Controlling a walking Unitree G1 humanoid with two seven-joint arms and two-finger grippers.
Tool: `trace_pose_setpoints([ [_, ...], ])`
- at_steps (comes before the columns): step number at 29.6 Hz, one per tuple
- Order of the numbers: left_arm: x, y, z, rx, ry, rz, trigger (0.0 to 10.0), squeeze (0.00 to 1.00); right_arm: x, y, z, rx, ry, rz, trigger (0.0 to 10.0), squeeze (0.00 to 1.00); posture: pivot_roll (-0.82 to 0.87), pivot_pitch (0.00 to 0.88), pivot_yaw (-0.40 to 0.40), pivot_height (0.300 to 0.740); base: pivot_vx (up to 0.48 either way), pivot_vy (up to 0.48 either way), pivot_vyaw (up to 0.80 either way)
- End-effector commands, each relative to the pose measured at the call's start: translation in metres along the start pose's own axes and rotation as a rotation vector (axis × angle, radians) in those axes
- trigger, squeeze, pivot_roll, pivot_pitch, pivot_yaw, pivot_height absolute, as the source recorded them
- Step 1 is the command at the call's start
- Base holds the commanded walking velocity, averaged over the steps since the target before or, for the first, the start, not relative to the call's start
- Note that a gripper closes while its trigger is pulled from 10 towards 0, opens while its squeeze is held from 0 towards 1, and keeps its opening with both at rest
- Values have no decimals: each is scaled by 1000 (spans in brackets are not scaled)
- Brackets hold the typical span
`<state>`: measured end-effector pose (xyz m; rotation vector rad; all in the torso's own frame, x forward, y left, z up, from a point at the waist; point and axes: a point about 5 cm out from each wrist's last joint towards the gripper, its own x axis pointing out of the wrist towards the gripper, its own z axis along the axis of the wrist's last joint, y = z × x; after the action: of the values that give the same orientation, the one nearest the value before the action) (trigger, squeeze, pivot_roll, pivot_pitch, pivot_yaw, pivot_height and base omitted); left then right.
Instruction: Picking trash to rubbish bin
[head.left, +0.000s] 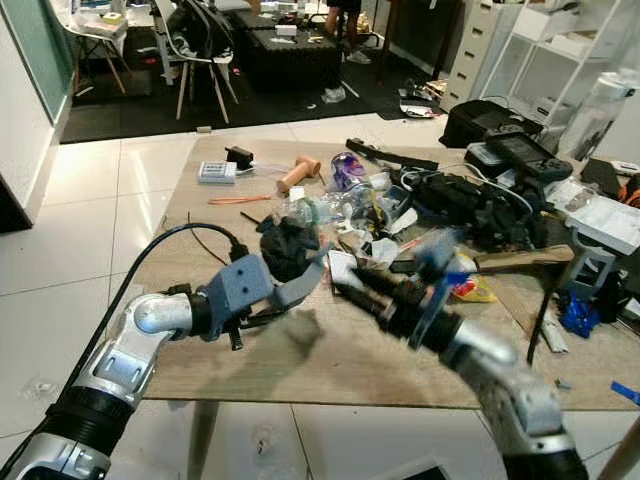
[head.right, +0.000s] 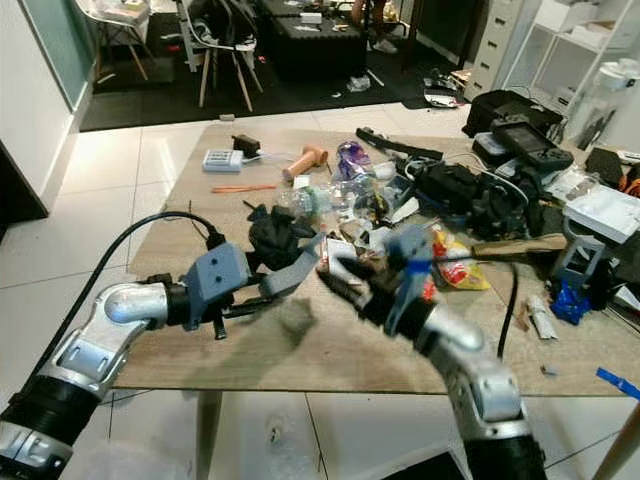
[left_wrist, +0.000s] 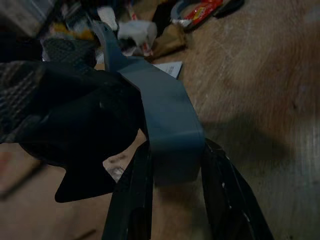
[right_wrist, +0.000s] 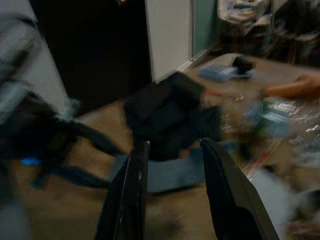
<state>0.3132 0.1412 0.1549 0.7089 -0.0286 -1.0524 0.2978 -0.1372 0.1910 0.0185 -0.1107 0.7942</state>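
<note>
My left gripper (left_wrist: 176, 150) hovers over the near left part of the wooden table (head.left: 330, 365), shut on a grey-blue strip (head.left: 300, 280) that juts out past its fingers. A crumpled black rag (head.left: 285, 245) sits right against that strip; I cannot tell whether it is held too. My right gripper (head.left: 350, 285) is blurred and open, reaching leftward toward the strip and rag from close by, with nothing between its fingers (right_wrist: 137, 190). Behind them lies a heap of plastic wrappers and scraps (head.left: 370, 205).
The table's right half is crowded with black bags and cables (head.left: 470, 200), a wooden-handled tool (head.left: 520, 260) and a yellow wrapper (head.left: 470, 290). A white power strip (head.left: 217, 172) and a tan handle (head.left: 300, 172) lie at the far left. Chairs (head.left: 200, 60) stand beyond on the floor.
</note>
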Motion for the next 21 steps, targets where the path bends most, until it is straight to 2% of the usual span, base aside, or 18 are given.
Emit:
trace_pose_setpoints([
  [1, -4, 3, 1, 109, 20, 9, 0, 0, -3, -12, -2, -90, 34, -86, 10000, 0, -98, 70, -29, 740, 0, 0, 0],
  [2, -4, 3, 1, 109, 20, 9, 0, 0, -3, -12, -2, -90, 34, -86, 10000, 0, -98, 70, -29, 740, 0, 0, 0],
  [6, -4, -4, 4, 245, -14, -11, 0, 0, 2, -21, 3, -168, 33, -150, 10000, 0, -93, 71, -33, 740, 0, 0, 0],
  [7, -5, -6, 4, 264, -19, -15, 0, 0, 3, -21, 4, -181, 33, -152, 10000, 396, -93, 71, -33, 740, 0, 0, 0],
  [9, -4, -8, 2, 291, -16, -24, 0, 0, 4, -20, 5, -181, 31, -152, 10000, 396, -90, 71, -38, 740, 0, 0, 0],
  [10, -4, -12, 0, 313, -10, -35, 0, 0, 5, -20, 7, -180, 25, -155, 10000, 1000, -87, 73, -38, 740, 0, 0, 0],
  [11, -4, -17, -3, 352, -6, -49, 0, 0, 8, -19, 9, -185, 18, -138, 10000, 1000, -86, 73, -38, 740, 0, 0, 0],
  [13, -4, -19, -3, 361, -8, -50, 0, 0, 8, -18, 9, -190, 17, -130, 10000, 1000, -85, 74, -38, 740, 0, 0, 0],
  [15, -3, -26, -2, 397, -40, -79, 0, 0, 11, -12, 13, -184, -13, -69, 10000, 1000, -83, 74, -37, 740, 0, 0, 0],
  [20, 0, -32, -3, 396, -45, -110, 0, 0, 14, -2, 18, -183, -51, 4, 10000, 1000, -85, 72, -38, 740, 0, 0, 0],
  [21, 2, -34, -4, 393, -48, -113, 0, 0, 15, 0, 19, -191, -50, 23, 10000, 796, -87, 71, -38, 740, 0, 0, 0],
])
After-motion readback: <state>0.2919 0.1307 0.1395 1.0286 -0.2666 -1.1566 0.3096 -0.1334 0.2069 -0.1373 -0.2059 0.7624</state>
